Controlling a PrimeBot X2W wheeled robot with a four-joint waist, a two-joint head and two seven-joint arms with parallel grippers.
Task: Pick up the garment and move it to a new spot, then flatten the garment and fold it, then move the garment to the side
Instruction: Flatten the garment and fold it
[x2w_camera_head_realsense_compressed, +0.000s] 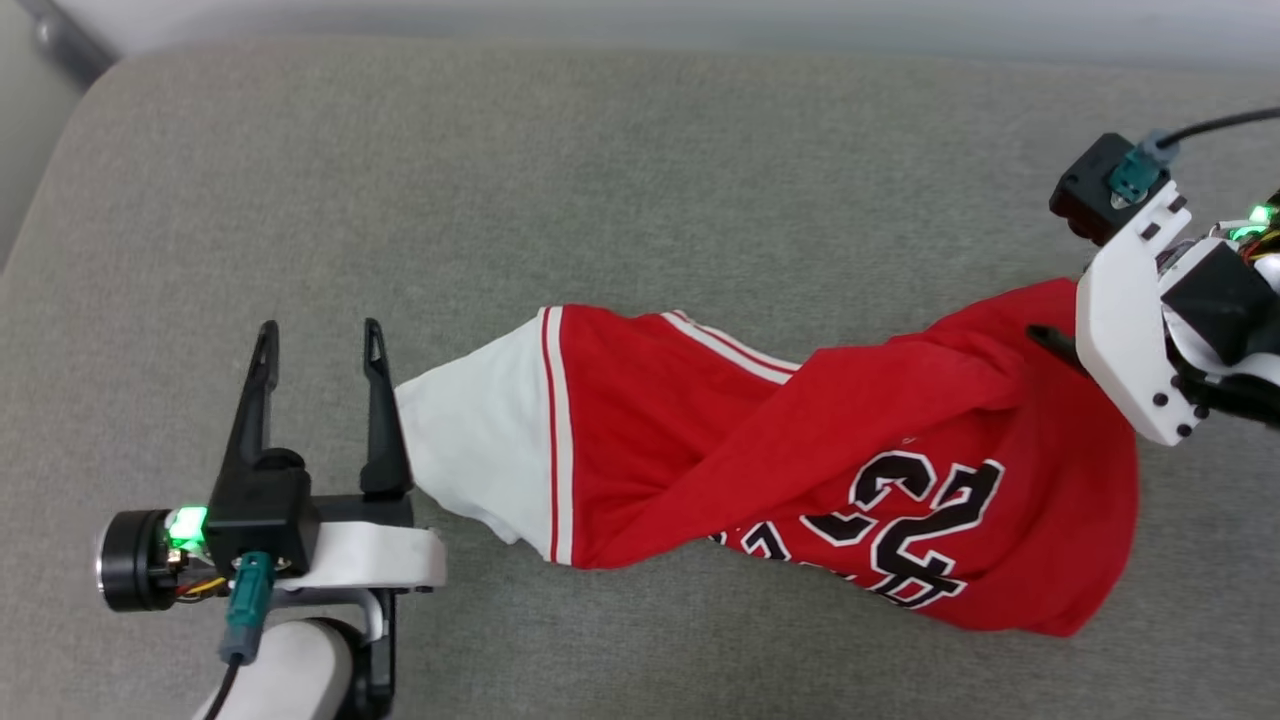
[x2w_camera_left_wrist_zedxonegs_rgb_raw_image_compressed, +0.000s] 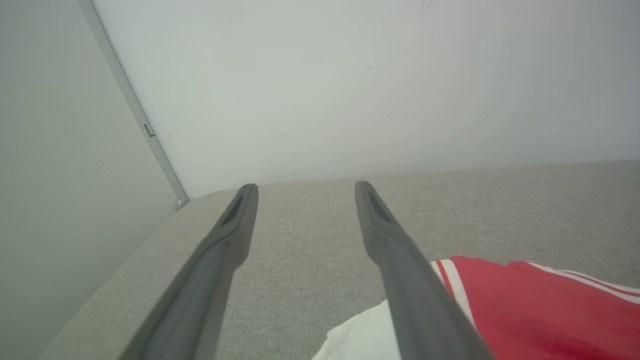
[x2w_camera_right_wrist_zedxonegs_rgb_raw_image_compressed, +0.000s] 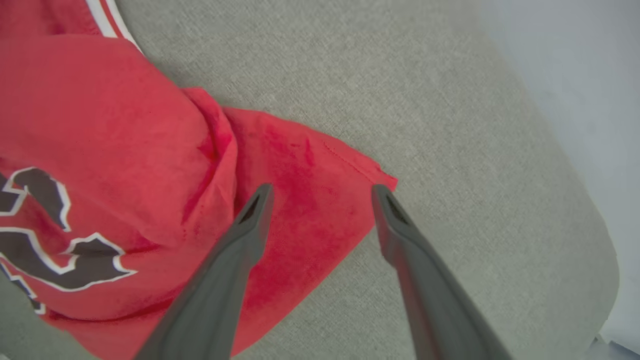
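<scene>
The garment (x2w_camera_head_realsense_compressed: 900, 440), a red jersey with white sleeves and a black "23", lies twisted across the grey cushion (x2w_camera_head_realsense_compressed: 600, 200). Its white sleeve (x2w_camera_head_realsense_compressed: 470, 450) points left and the red body spreads to the right. My left gripper (x2w_camera_head_realsense_compressed: 320, 335) stands open and empty just left of the sleeve, its right finger beside the white cloth. In the left wrist view the left gripper (x2w_camera_left_wrist_zedxonegs_rgb_raw_image_compressed: 305, 190) spans bare cushion, with the garment (x2w_camera_left_wrist_zedxonegs_rgb_raw_image_compressed: 525, 310) at the lower right. My right gripper (x2w_camera_right_wrist_zedxonegs_rgb_raw_image_compressed: 322, 192) is open above a red corner of the garment (x2w_camera_right_wrist_zedxonegs_rgb_raw_image_compressed: 300, 200), holding nothing.
The cushion's rounded back-left corner (x2w_camera_head_realsense_compressed: 110, 90) meets a pale wall (x2w_camera_left_wrist_zedxonegs_rgb_raw_image_compressed: 350, 75) with a thin metal strip (x2w_camera_left_wrist_zedxonegs_rgb_raw_image_compressed: 145, 130). Its right edge (x2w_camera_right_wrist_zedxonegs_rgb_raw_image_compressed: 575, 200) curves off close to the right gripper. Bare cushion lies behind and in front of the garment.
</scene>
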